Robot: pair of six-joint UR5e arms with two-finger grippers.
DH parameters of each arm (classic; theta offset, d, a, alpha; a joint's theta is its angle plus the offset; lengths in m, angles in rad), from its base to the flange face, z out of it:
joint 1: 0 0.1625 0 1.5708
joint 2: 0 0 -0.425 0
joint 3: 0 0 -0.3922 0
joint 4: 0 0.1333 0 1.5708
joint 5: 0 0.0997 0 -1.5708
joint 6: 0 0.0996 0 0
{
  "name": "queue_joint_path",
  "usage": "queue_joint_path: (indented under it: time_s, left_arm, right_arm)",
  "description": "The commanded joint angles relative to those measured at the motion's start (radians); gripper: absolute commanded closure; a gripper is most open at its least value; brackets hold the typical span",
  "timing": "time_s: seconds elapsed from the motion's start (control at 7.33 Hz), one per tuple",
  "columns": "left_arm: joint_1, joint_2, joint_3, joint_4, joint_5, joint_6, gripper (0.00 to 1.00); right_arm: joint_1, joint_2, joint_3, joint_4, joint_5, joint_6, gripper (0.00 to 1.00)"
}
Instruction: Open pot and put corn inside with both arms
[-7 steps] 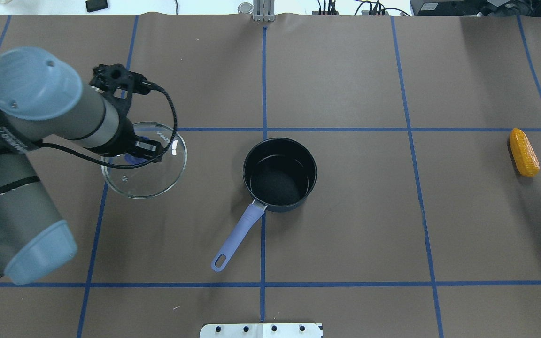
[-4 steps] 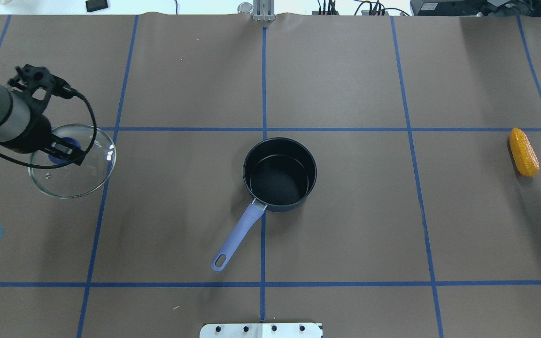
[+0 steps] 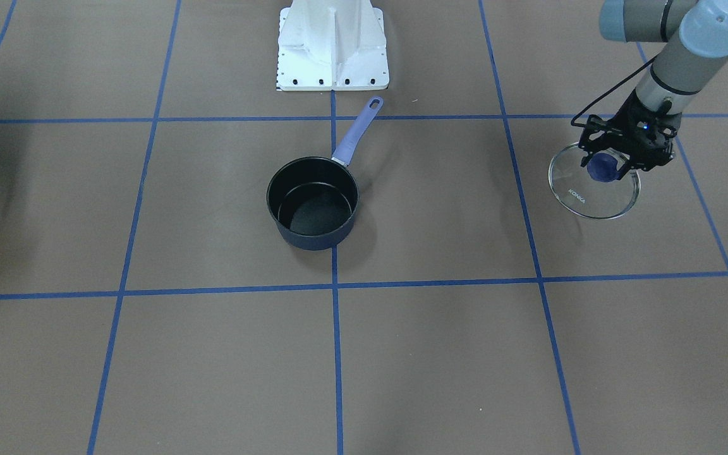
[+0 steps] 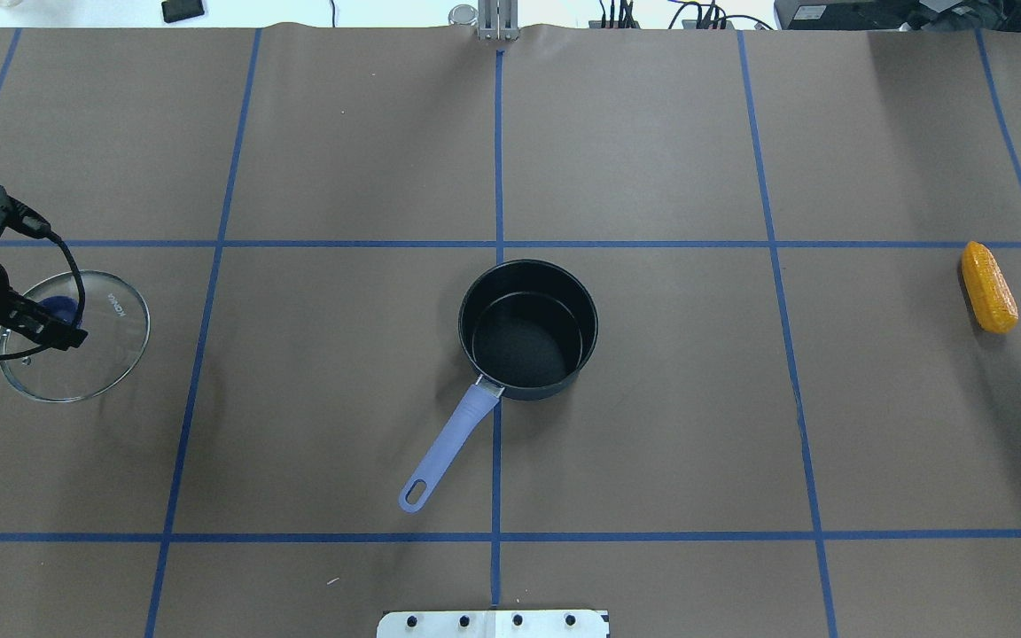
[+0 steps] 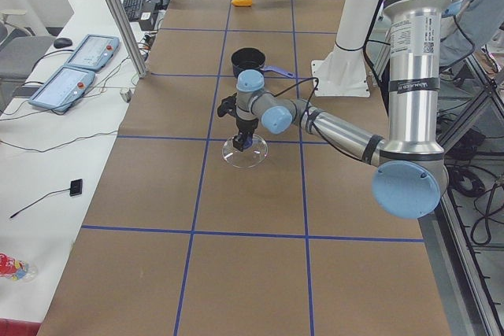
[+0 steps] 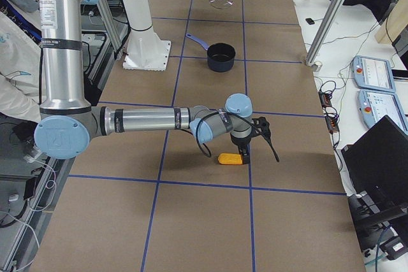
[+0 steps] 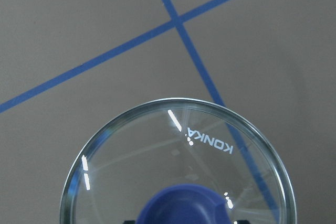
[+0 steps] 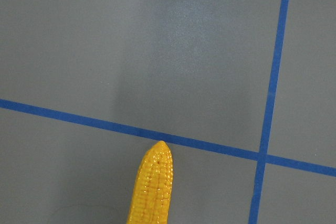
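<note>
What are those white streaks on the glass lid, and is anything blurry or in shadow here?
Left wrist view: the streaks on the glass lid look like glare from lights, and the picture is sharp. Right wrist view: the corn is crisp, with a pale sheen on the paper above it. Front-facing view: a soft shadow lies beside the pot.

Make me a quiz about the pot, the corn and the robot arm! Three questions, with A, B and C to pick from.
1. Where is the corn?
A) inside the pot
B) on the table, far from the pot
C) on top of the lid

2. What colour is the pot's handle?
A) red
B) green
C) lavender purple

3. What does the left pincer hold?
A) the glass lid
B) the corn
C) nothing

Answers:
1 B: the corn lies alone well in from the table's edges.
2 C: the long handle is lavender.
3 A: the pincer is clamped on the lid.
</note>
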Motion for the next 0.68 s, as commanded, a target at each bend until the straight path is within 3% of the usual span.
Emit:
queue_joint_path:
  time_s: [0.0,0.55]
  left_arm:
    - [-0.002,0.006,0.163,-0.212,-0.049,0.008,0.84]
    - [0.005,-0.004,0.189,-0.215,-0.047,0.002,0.20]
  right_arm:
    - [-0.002,0.000,0.000,0.000,0.000,0.000,0.00]
    - [-0.003,0.002,0.000,0.000,-0.006,0.000,0.00]
